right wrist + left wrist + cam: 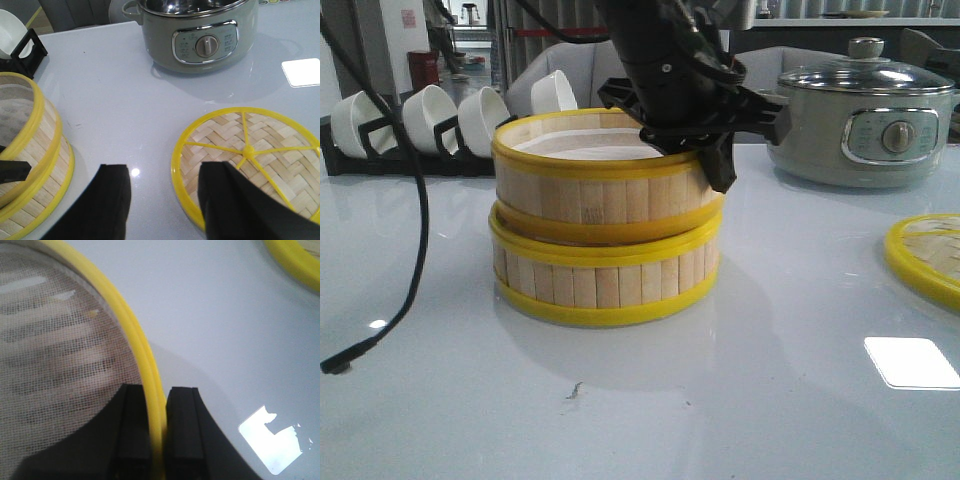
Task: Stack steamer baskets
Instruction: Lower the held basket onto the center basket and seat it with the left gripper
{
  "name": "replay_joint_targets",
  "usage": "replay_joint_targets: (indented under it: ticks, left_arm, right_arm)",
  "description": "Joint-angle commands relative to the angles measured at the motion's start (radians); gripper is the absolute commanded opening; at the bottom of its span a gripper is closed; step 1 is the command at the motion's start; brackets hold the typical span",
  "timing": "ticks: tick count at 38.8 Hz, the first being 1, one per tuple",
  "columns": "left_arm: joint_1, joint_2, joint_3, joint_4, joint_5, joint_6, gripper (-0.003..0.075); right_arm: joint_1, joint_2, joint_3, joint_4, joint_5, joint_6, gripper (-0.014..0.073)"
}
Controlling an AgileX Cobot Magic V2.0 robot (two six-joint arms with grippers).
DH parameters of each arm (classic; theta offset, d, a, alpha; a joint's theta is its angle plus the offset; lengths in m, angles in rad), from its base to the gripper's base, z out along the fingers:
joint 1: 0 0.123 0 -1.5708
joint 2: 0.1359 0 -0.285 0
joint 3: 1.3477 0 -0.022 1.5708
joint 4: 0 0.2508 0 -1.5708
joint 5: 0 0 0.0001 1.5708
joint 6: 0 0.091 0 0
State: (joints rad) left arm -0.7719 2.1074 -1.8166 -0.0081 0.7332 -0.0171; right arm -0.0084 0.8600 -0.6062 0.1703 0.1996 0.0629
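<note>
Your upper bamboo-slat steamer basket with yellow rims sits slightly tilted on the lower matching basket — left gripper pinching its rim, release remaining; right gripper wide, empty.

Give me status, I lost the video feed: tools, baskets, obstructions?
Left tool shut on top basket rim, basket tilted on lower basket. Right tool open, empty, above lid. Nothing blocking.

No text can be read; the small markings beside the dial on the electric pot are illegible.
</note>
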Motion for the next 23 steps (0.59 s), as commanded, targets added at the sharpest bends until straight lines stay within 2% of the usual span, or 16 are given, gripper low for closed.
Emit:
replay_joint_targets:
  ticks: [1, 23]
  left_arm:
    - [-0.023, -0.048, -0.032, -0.020, -0.054, 0.009, 0.0088]
    - [-0.016, -0.048, -0.032, -0.014, 0.040, 0.009, 0.0088]
  right_arm:
    - [-0.005, -0.006, -0.035, -0.003, -0.076, -0.011, 0.0434]
    - [-0.005, -0.006, -0.035, -0.003, -0.076, -0.011, 0.0434]
